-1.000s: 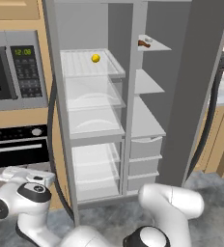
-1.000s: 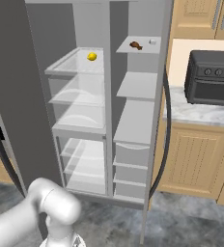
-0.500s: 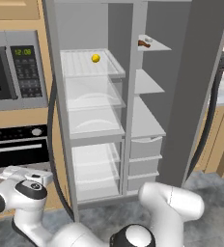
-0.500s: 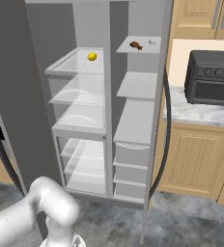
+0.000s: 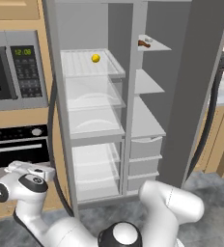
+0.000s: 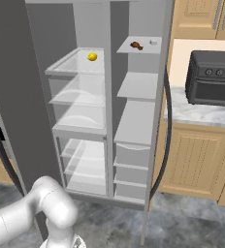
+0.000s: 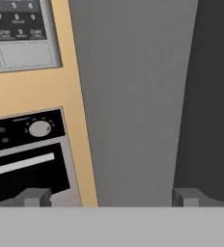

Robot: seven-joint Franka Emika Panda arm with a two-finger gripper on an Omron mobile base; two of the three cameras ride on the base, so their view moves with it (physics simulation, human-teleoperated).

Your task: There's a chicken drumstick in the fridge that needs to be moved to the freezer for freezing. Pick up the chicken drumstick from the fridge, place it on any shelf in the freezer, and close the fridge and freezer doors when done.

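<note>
Grey cabinet, both doors swung wide, split by the centre divider. Chicken drumstick on the top shelf just right of the divider, high up, with a small pale item touching or just beside it; cannot tell which. From the right base view, same drumstick, same top shelf, near the shelf's front edge. Yellow round fruit on the top shelf left of the divider. By the task's wording, judged freezer to the right of the divider, fridge to the left.

Gripper spread wide, holding nothing, fingertips far apart at the foot of the hand view. Sits low and well left of the divider, facing the open left door with the oven beyond. Nowhere near the drumstick; pickup and placing already done, left door now to be closed.

Risks, as judgement:
- Closing the left door: elbow or hand likely to clip the left door or the shelf fronts if swung straight.
- Narrow bay right of the divider: little room for wide fingers, so likely to scrape the divider or side wall.
- Drumstick small and tapered: may roll or slip backward if pinched off-centre.
- Pale item alongside: easily knocked off the shelf.
</note>
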